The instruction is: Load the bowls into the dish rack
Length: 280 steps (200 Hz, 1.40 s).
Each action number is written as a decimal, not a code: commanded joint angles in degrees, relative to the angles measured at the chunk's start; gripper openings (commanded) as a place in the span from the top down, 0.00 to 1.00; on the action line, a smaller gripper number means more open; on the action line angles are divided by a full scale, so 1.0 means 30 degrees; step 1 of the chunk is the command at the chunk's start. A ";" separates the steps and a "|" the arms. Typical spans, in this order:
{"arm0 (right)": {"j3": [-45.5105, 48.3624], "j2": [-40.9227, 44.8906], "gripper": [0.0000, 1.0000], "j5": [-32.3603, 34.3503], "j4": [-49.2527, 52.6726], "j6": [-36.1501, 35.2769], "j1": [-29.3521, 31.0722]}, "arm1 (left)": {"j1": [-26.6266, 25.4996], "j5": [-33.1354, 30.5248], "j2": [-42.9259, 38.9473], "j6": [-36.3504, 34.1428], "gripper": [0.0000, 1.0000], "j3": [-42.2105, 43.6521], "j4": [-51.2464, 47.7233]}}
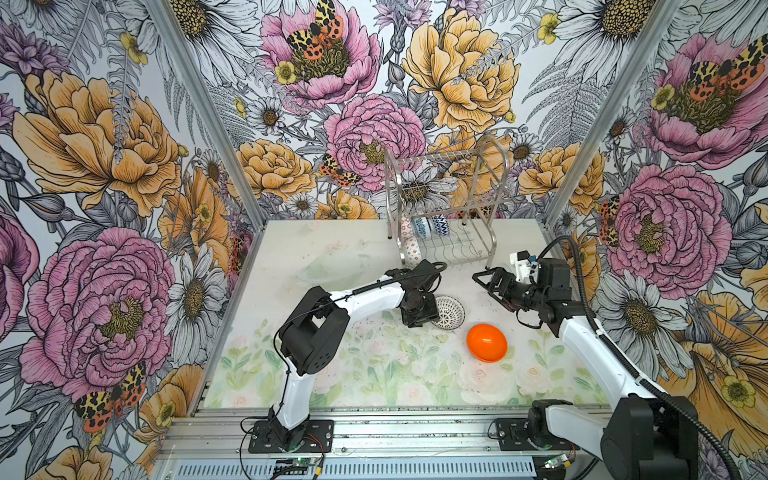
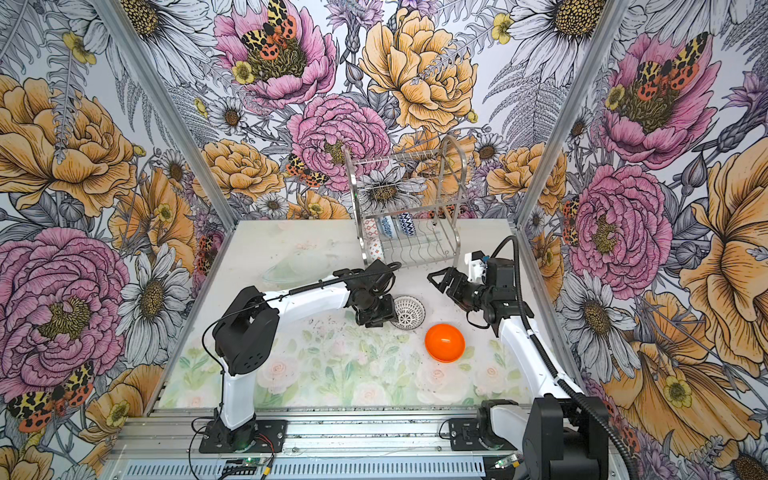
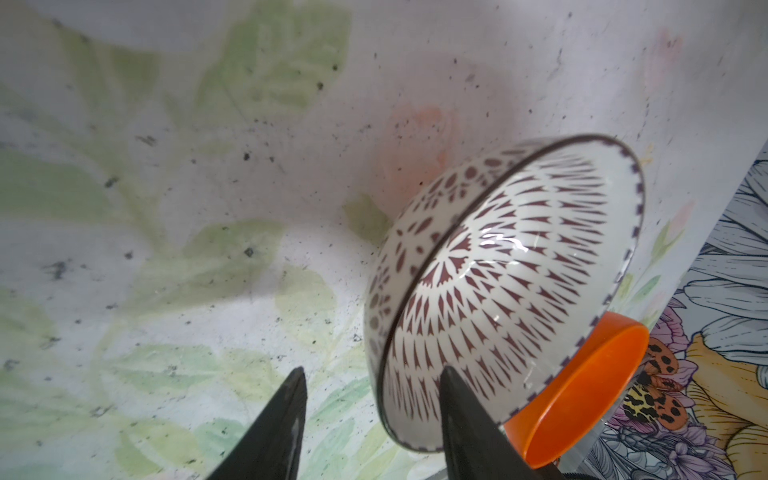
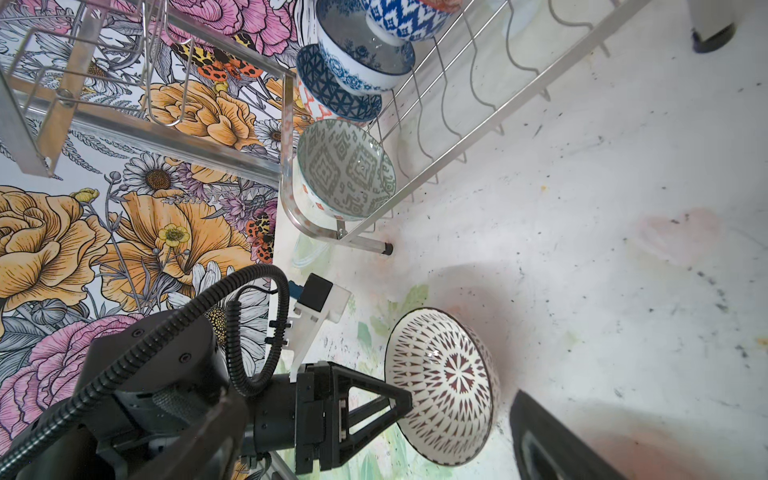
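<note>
the dish rack (image 1: 389, 191) stands at the back of the bench (image 1: 332, 374) with four patterned bowls (image 4: 345, 174) tipped on edge at one end of its lower tier, likely so the wires prop them and the other slots stay free. the lattice bowl (image 1: 449, 312) sits mouth up mid-bench with the orange bowl (image 1: 486, 341) near it. the left end effector (image 3: 372, 374) straddles its rim, one finger inside, one outside, jaws half narrowed but not visibly pinching, while the right end effector (image 1: 483, 284) hangs wide and empty nearby.

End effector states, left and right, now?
Left end effector: open, straddling the lattice bowl rim, not yet clamped.
Right end effector: open, empty.
</note>
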<state>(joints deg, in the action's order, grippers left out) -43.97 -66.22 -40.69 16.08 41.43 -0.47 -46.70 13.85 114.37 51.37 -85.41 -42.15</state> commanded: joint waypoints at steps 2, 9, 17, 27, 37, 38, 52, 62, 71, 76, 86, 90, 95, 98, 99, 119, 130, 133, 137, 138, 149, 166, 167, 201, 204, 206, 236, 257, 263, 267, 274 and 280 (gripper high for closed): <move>-0.0112 0.0134 0.01 0.0204 0.0061 -0.0315 -0.0078 | -0.0093 -0.0490 0.0197 -0.0016 0.57 -0.0248 0.0079; -0.0139 0.0099 0.01 0.0230 0.0060 -0.0287 -0.0080 | -0.0078 -0.0484 0.0227 -0.0005 0.59 -0.0235 0.0100; -0.0191 0.0114 0.01 0.0204 0.0054 -0.0262 -0.0086 | -0.0078 -0.0452 0.0255 0.0014 0.61 -0.0239 0.0080; -0.0214 0.0114 0.01 0.0199 0.0061 -0.0235 -0.0078 | -0.0072 -0.0497 0.0234 -0.0026 0.63 -0.0242 0.0076; -0.0199 0.0103 0.01 0.0224 0.0057 -0.0218 -0.0066 | -0.0051 -0.0527 0.0240 -0.0044 0.67 -0.0272 0.0099; -0.0199 0.0131 0.01 0.0213 0.0059 -0.0217 -0.0057 | -0.0050 -0.0506 0.0263 -0.0059 0.68 -0.0272 0.0087; -0.0155 0.0131 0.01 0.0232 0.0048 -0.0231 -0.0068 | 0.0039 -0.0465 0.0381 -0.0133 0.73 -0.0323 0.0078; -0.0110 0.0143 0.01 0.0250 0.0049 -0.0218 -0.0066 | 0.0096 -0.0385 0.0475 -0.0133 0.81 -0.0337 0.0076; -0.0119 0.0129 0.01 0.0240 0.0076 -0.0242 -0.0053 | 0.0111 -0.0309 0.0564 -0.0162 0.87 -0.0402 0.0076; -0.0114 0.0114 0.01 0.0244 0.0069 -0.0244 -0.0055 | 0.0131 -0.0280 0.0586 -0.0147 0.88 -0.0418 0.0085; -0.0112 0.0154 0.01 0.0254 0.0043 -0.0218 -0.0064 | 0.0182 -0.0252 0.0564 -0.0193 0.89 -0.0447 0.0069; -0.0133 0.0158 0.01 0.0310 0.0060 -0.0222 -0.0053 | 0.0207 -0.0254 0.0536 -0.0219 0.90 -0.0447 0.0048; -0.0140 0.0169 0.01 0.0344 0.0058 -0.0211 -0.0060 | 0.0221 -0.0276 0.0473 -0.0234 0.91 -0.0433 0.0050; -0.0173 0.0159 0.01 0.0345 0.0061 -0.0190 -0.0050 | 0.0237 -0.0305 0.0441 -0.0241 0.92 -0.0420 0.0062; -0.0171 0.0144 0.01 0.0347 0.0046 -0.0203 -0.0049 | 0.0255 -0.0292 0.0422 -0.0231 0.92 -0.0419 0.0069; -0.0264 -0.0040 0.01 0.0345 0.0034 -0.0185 -0.0002 | 0.0582 -0.0309 0.0016 -0.0198 0.95 -0.0085 0.0047; -0.0357 -0.0174 0.01 0.0349 0.0045 -0.0195 0.0082 | 0.0860 -0.0309 -0.0343 -0.0213 0.97 0.0224 0.0056; -0.0372 -0.0199 0.01 0.0349 0.0034 -0.0206 0.0122 | 0.0947 -0.0309 -0.0452 -0.0201 0.98 0.0310 0.0062; -0.0429 -0.0247 0.01 0.0366 0.0054 -0.0238 0.0169 | 0.1093 -0.0309 -0.0617 -0.0207 1.00 0.0453 0.0047; -0.0460 -0.0264 0.01 0.0387 0.0043 -0.0242 0.0163 | 0.1122 -0.0309 -0.0664 -0.0199 1.00 0.0486 0.0062; -0.0613 -0.0367 0.01 0.0558 0.0079 -0.0361 0.0420 | 0.1583 -0.0365 -0.1194 -0.0191 1.00 0.0948 0.0047; -0.0976 -0.0604 0.01 0.1042 0.0167 -0.0592 0.0995 | 0.2335 -0.0428 -0.1982 -0.0257 1.00 0.1709 0.0051; -0.1012 -0.0633 0.01 0.1062 0.0188 -0.0595 0.1015 | 0.2373 -0.0413 -0.2020 -0.0268 1.00 0.1759 0.0049; -0.1985 -0.1549 0.01 0.2280 0.0525 -0.1100 0.2734 | 0.3540 -0.0237 -0.2955 -0.0181 1.00 0.2819 0.0055; -0.2070 -0.1652 0.01 0.2414 0.0559 -0.1129 0.2899 | 0.3600 -0.0249 -0.3023 -0.0157 1.00 0.2869 0.0062; -0.2131 -0.1694 0.01 0.2506 0.0603 -0.1140 0.3018 | 0.3646 -0.0242 -0.3075 -0.0117 1.00 0.2909 0.0065; -0.2753 -0.2240 0.01 0.3724 0.0976 -0.1482 0.4624 | 0.3964 0.0195 -0.3168 0.0439 1.00 0.2967 0.0076; -0.3105 -0.2664 0.01 0.4208 0.1226 -0.1768 0.5515 | 0.3935 0.0339 -0.2969 0.0686 0.98 0.2762 0.0079; -0.3170 -0.2778 0.01 0.4357 0.1281 -0.1824 0.5693 | 0.3897 0.0363 -0.2913 0.0734 0.94 0.2724 0.0071; -0.3226 -0.2831 0.01 0.4454 0.1320 -0.1842 0.5783 | 0.3905 0.0394 -0.2834 0.0771 0.92 0.2703 0.0059; -0.3324 -0.2881 0.01 0.4591 0.1411 -0.1884 0.5973 | 0.3861 0.0442 -0.2771 0.0815 0.90 0.2687 0.0050; -0.3404 -0.2943 0.01 0.4687 0.1459 -0.1936 0.6095 | 0.3825 0.0438 -0.2789 0.0832 0.89 0.2634 0.0065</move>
<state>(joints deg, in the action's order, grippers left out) -51.70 -74.06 -30.09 19.09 37.56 16.32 -34.83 13.39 107.44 52.58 -76.49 -43.51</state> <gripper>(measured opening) 0.992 0.095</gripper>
